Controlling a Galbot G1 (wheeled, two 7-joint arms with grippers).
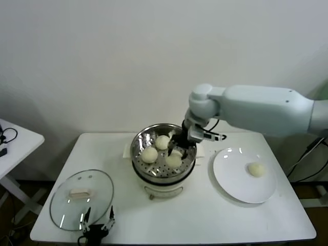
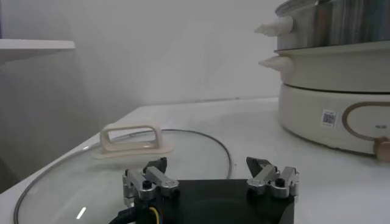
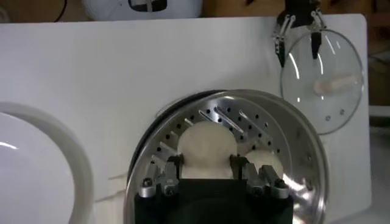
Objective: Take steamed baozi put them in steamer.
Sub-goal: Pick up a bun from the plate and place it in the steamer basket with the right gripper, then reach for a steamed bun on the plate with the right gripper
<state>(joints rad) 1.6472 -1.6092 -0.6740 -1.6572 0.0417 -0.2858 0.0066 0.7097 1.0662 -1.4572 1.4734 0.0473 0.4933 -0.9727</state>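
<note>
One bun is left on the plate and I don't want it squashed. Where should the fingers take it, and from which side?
Grip the bun across its widest middle, coming straight down from above. It is a smooth round dome lying alone on the flat plate, so both flanks are free, and the plate's low rim would probably get in the way of a sideways approach.

steamer (image 1: 163, 171) crowded w/ baozi (image 1: 149, 154), plate (image 1: 230, 182) mostly bare

The bun (image 3: 206, 149) between the right gripper (image 3: 207, 172) fingers is partly hidden by them. The steamer (image 2: 341, 91) is cut off in the left wrist view.
</note>
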